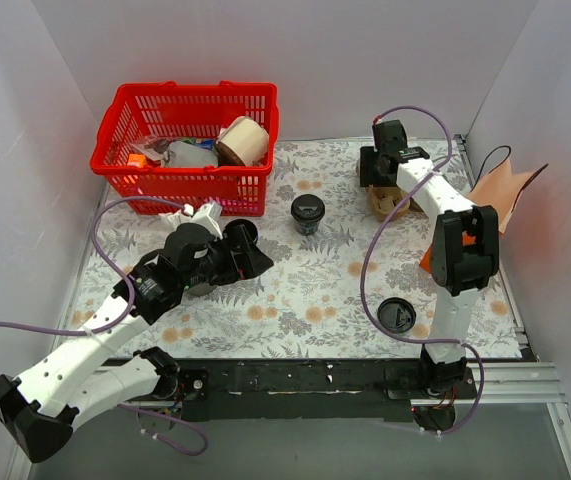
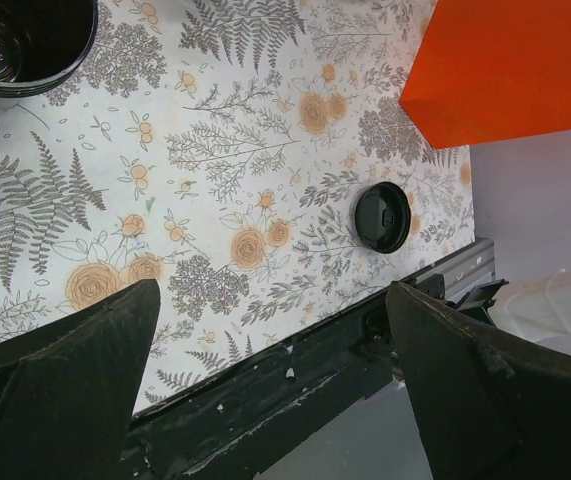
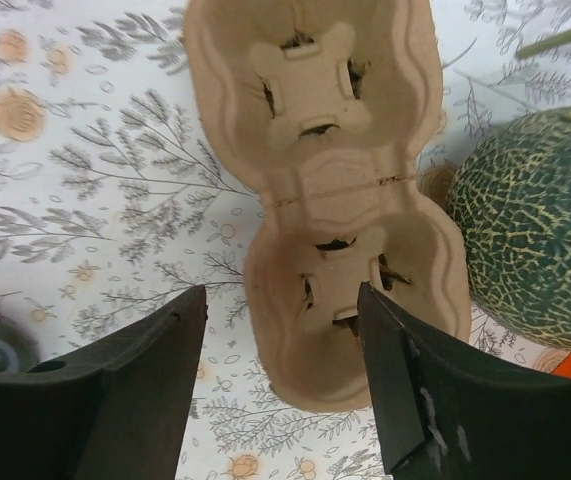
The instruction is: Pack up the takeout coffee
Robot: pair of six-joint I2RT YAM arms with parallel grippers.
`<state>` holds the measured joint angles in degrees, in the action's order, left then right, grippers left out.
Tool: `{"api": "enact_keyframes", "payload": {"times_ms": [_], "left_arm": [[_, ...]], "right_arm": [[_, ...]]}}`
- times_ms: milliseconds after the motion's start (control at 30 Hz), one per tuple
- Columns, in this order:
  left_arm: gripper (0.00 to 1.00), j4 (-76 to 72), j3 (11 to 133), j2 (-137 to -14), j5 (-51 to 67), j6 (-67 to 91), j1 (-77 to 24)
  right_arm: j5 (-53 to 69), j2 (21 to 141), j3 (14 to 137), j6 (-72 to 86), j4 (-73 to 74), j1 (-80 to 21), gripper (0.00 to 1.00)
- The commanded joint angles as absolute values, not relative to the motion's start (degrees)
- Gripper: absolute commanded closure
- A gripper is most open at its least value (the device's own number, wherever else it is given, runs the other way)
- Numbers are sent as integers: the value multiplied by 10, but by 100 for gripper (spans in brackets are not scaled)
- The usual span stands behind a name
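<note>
top view: the takeout coffee (image 1: 308,212) stands upright mid-table, just beside the red basket (image 1: 180,100). left wrist: the left gripper (image 2: 270,330) is spread wide, holding nothing. right wrist: the right gripper (image 3: 280,350) is parted over the cardboard carrier (image 3: 315,150), not clamped.

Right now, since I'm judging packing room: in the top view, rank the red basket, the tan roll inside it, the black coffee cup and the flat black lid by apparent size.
1. red basket
2. tan roll
3. black coffee cup and flat black lid: they look about alike, so unranked.
</note>
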<state>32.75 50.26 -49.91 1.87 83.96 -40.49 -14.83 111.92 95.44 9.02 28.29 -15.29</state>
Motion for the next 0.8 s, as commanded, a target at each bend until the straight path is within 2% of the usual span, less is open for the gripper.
{"api": "enact_keyframes", "payload": {"times_ms": [0, 167, 367, 567, 767], "left_arm": [[2, 329, 496, -491, 7, 838, -407], [2, 325, 497, -498, 7, 838, -406], [2, 324, 497, -501, 8, 837, -406], [2, 326, 495, -494, -11, 838, -406], [2, 320, 489, -492, -5, 842, -406]], "right_arm": [[-118, 1138, 984, 111, 299, -134, 33], [-77, 1157, 986, 126, 283, -127, 38], [-67, 1170, 983, 131, 277, -127, 48], [-62, 1177, 981, 134, 279, -123, 52], [-47, 1166, 965, 142, 258, -124, 70]]}}
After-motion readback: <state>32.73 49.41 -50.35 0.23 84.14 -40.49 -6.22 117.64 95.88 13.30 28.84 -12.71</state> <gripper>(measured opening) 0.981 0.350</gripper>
